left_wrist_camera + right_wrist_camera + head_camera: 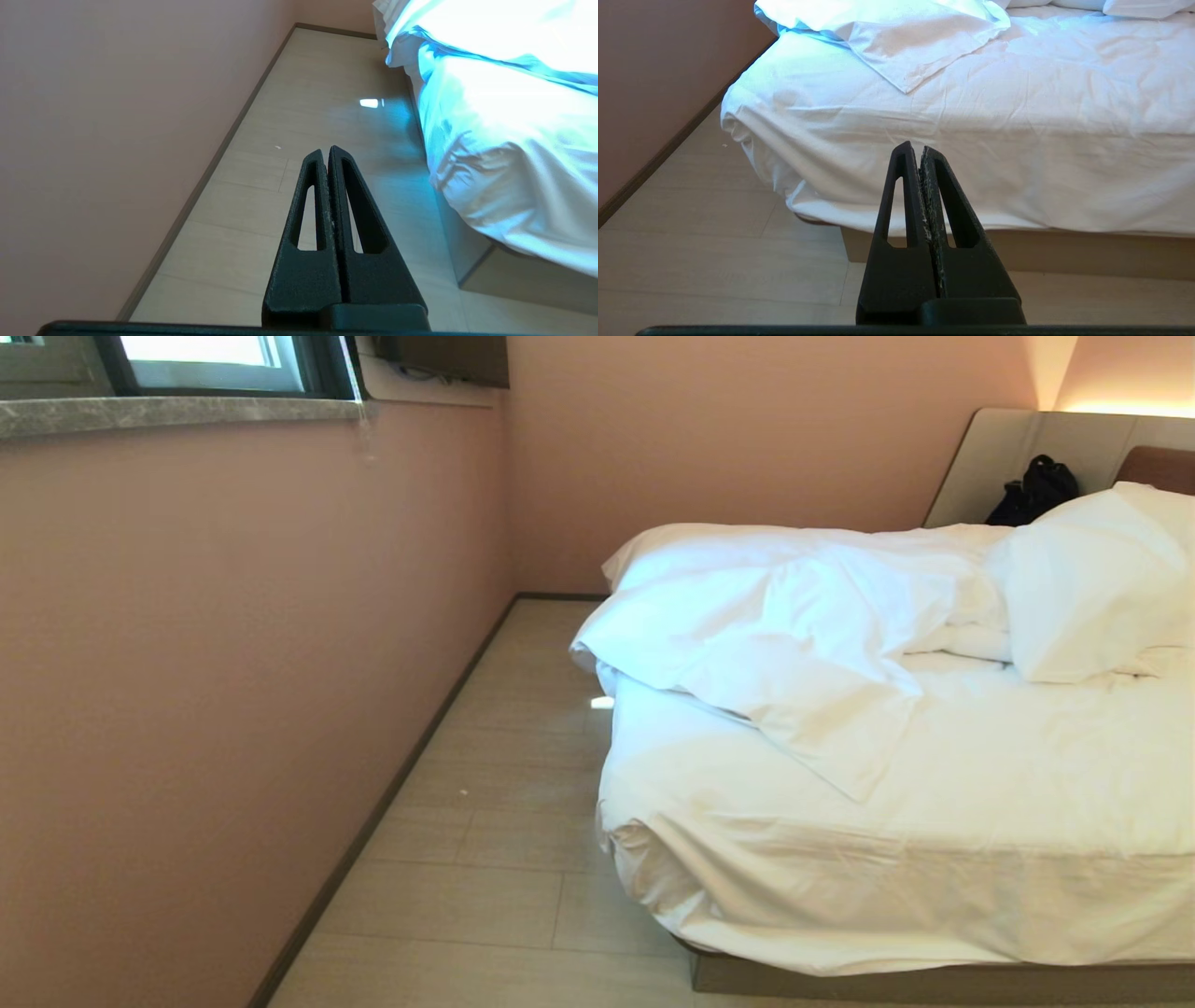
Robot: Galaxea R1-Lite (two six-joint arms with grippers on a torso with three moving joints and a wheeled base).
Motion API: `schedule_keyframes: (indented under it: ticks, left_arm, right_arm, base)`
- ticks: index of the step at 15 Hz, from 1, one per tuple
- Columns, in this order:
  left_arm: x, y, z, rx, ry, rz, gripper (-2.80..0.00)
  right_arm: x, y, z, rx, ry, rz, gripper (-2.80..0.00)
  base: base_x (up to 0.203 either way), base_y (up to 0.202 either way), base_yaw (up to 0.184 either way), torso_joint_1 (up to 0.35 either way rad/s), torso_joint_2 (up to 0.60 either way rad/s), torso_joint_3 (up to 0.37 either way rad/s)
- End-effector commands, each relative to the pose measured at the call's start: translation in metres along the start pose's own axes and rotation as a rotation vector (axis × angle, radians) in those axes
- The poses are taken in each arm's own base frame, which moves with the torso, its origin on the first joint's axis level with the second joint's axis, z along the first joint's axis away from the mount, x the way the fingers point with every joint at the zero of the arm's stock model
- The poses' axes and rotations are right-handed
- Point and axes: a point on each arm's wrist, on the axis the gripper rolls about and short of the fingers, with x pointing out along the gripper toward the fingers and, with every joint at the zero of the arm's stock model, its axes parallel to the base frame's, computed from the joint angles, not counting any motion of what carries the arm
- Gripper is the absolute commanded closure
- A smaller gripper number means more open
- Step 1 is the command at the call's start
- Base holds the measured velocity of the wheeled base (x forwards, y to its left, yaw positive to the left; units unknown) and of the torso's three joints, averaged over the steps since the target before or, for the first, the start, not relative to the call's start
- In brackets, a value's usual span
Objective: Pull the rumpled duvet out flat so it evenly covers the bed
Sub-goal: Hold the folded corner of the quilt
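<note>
A puffy white duvet (775,616) lies bunched in a rumpled heap across the far side of the bed (934,887), towards the foot end, with one loose corner folded down in a point over the bare mattress sheet (1027,775). A plump white pillow (1092,579) sits beside the heap, and a dark bag (1032,490) rests against the headboard. A pink wall (233,663) and a strip of pale floor (485,840) run along the bed's left side. The left gripper (325,151) hangs over the floor, fingers pressed together and holding nothing. The right gripper (914,147) faces the near long side of the bed, likewise pressed together and empty. Nothing has been grasped, so the job looks unstarted. The next move probably calls for approaching, opening a gripper and pinching that loose corner to draw it towards the near side and the headboard
</note>
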Motion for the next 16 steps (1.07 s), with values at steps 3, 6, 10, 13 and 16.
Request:
schedule_keyframes:
  ticks: [3, 6, 10, 13, 16]
  left_arm:
    - [0.0001, 0.0, 0.0001, -0.001, 0.0, 0.0, 0.0]
    - [0.0, 0.0, 0.0, 0.0, 0.0, 0.0, 0.0]
    - [0.0, 0.0, 0.0, 0.0, 0.0, 0.0, 0.0]
    - [0.0, 0.0, 0.0, 0.0, 0.0, 0.0, 0.0]
    - [0.0, 0.0, 0.0, 0.0, 0.0, 0.001, 0.0]
  right_arm:
    - [0.0001, 0.0, -0.0001, 0.0, 0.002, 0.0, 0.0]
    - [0.0001, 0.0, 0.0, 0.0, 0.001, 0.0, 0.0]
    - [0.0002, 0.0, -0.0003, 0.0, 0.003, 0.0, 0.0]
    - [0.0001, 0.0, 0.0, 0.0, 0.001, 0.0, 0.0]
    - [0.0001, 0.0, 0.0, 0.0, 0.001, 0.0, 0.0]
  base:
    - [0.173, 0.0, 0.002, 0.005, 0.0, 0.002]
    - [0.019, 0.0, 0.002, 0.006, 0.0, 0.0]
    - [0.0, 0.0, 0.0, 0.0, 0.0, 0.0]
    - [0.0, 0.0, 0.0, 0.0, 0.0, 0.0]
    - [0.158, 0.0, 0.001, 0.0, 0.0, 0.002]
